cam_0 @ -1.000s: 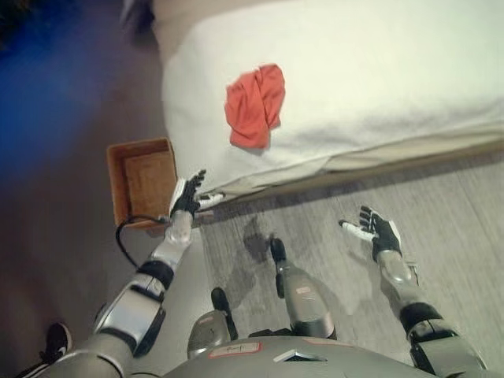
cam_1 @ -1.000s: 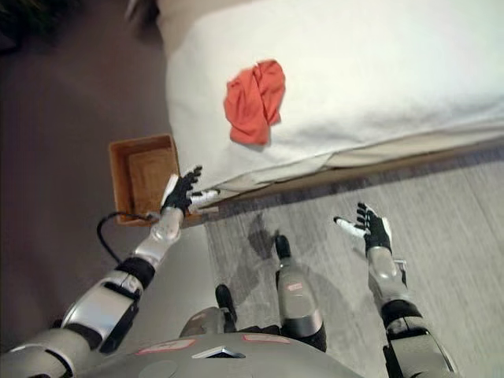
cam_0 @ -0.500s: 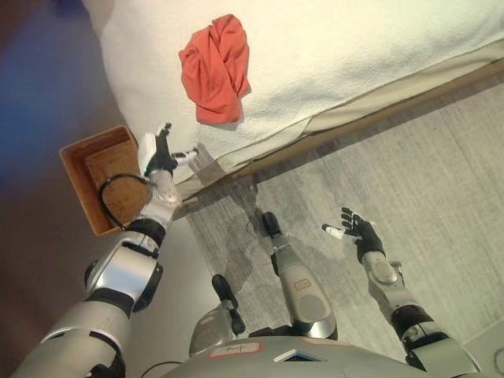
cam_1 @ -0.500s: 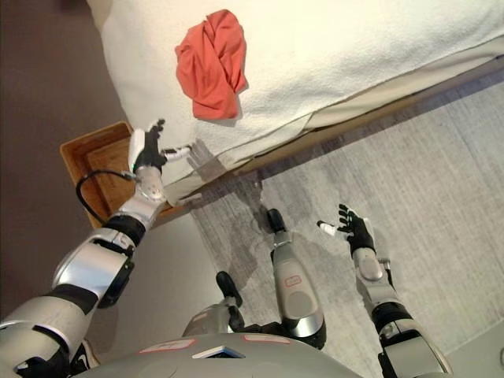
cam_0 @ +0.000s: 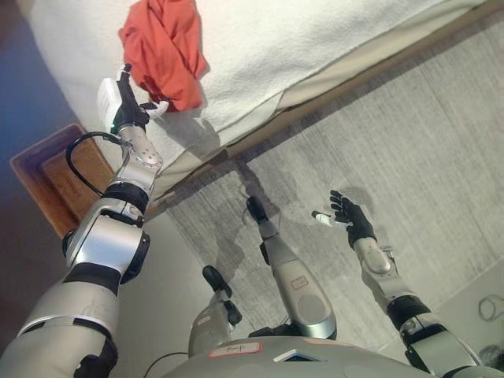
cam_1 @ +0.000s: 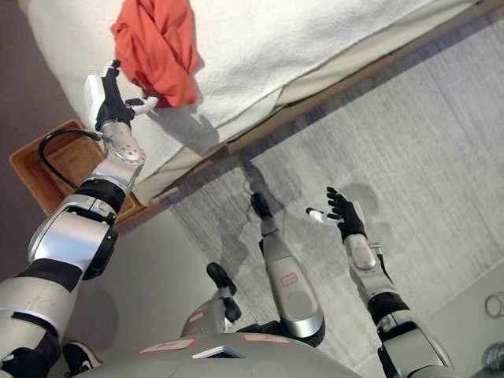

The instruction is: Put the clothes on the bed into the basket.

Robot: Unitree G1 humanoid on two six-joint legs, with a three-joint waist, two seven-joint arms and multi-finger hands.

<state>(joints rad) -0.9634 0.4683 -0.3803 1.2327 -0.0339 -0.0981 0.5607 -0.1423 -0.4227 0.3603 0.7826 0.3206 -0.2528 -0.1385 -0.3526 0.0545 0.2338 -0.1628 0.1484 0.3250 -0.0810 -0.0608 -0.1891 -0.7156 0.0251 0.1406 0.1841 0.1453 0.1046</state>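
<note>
Near the bed's left edge lay red clothes, left hand spread wide beside them; basket on floor below; right hand splayed, empty.

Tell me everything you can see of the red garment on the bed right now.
The red garment is one crumpled, twisted bundle of soft orange-red cloth with deep folds, lying on the white bed near its edge, partly cut off by the top of the view. The left robot hand, fingers open, is right at its lower edge; contact cannot be confirmed. The brown basket sits on the floor beside the bed, below it in the view.
</note>
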